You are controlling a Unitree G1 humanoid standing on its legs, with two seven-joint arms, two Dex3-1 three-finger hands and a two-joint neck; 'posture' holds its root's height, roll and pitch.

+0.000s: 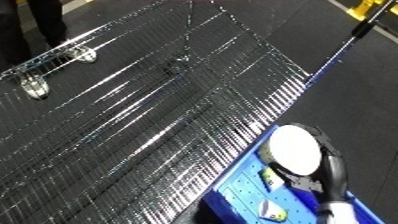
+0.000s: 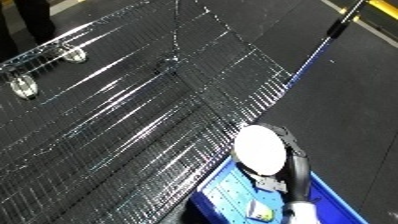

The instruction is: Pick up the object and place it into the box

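A white round object [image 1: 293, 147] hangs over the blue bin [image 1: 233, 195] at the lower right. My right hand [image 1: 330, 165] is shut on it, black fingers curled round its far rim, and the white forearm enters from the bottom right corner. The flat white face of the object is turned toward the camera. Small yellowish and white items [image 1: 269, 178] lie on the bin's floor just under the object. My left hand shows in neither view.
A large shiny wire-mesh surface [image 1: 133, 125] fills the left and middle, its edge running beside the bin. Two white-toed shoes show at its far left. Dark floor [image 1: 355, 90], a thin pole [image 1: 360, 27] and a yellow fixture [image 1: 369, 7] lie to the right.
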